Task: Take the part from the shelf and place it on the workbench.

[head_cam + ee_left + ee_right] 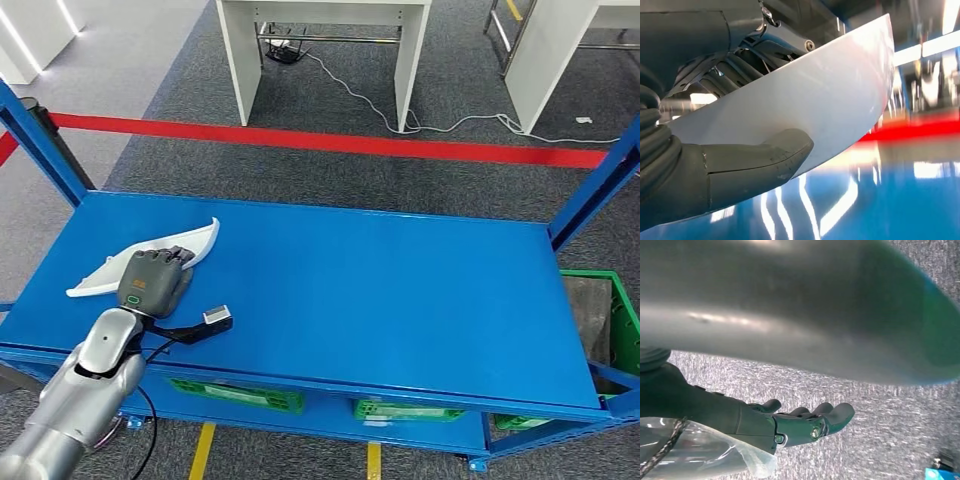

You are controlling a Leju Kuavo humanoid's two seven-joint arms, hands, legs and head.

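Lying on the blue shelf top [362, 290] near its left end is the white part [151, 255], a long curved sliver of plastic with one tip pointing toward the middle of the shelf. The left hand [155, 278] sits right on top of it, fingers draped over the middle of the part, and from the left wrist view you can see the thick thumb [753, 167] pressed against the underside of the white part [821, 105] while the darker fingers [738, 65] wrap over the other side, so it's clamped on it. Part looks like it's at or just above the glossy blue surface, can't really tell if it's lifted. The right hand [806, 422] is hanging down over grey carpet [885, 430], fingers stretched out loosely and holding nothing. Further out, a red line [340, 142] runs across the floor behind the shelf, white table legs [324, 50] stand beyond it with a cable [453, 122] trailing on the carpet, and green crates [241, 395] sit on the lower level.
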